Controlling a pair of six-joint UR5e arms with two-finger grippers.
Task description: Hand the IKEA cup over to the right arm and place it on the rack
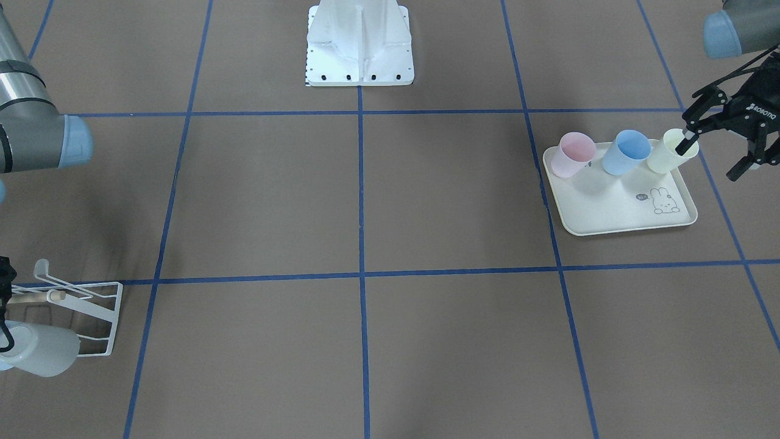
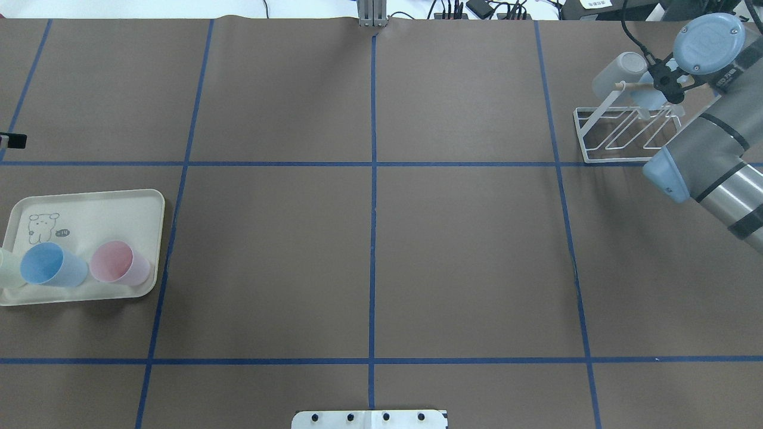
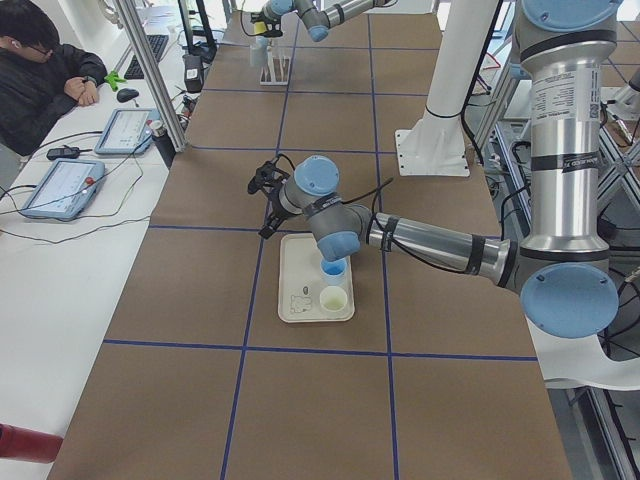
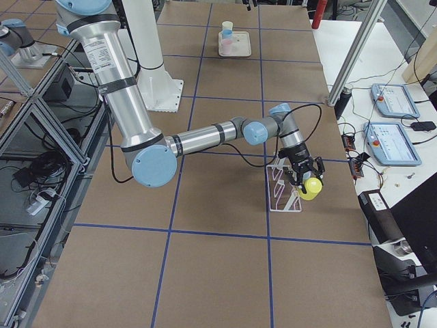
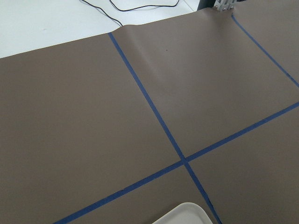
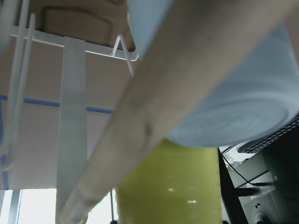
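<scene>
Wooden bar of the rack, at a table corner, with the right gripper clamped on a yellow cup; left gripper gapes empty beside the tray.

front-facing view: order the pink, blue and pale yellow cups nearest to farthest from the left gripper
1. pale yellow cup, at the left gripper, view's right
2. blue cup, middle of the row
3. pink cup, view's left end

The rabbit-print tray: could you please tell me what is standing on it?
A pink cup, a blue cup and a pale yellow cup stand upright. The tray surface beneath them is hidden.
</scene>
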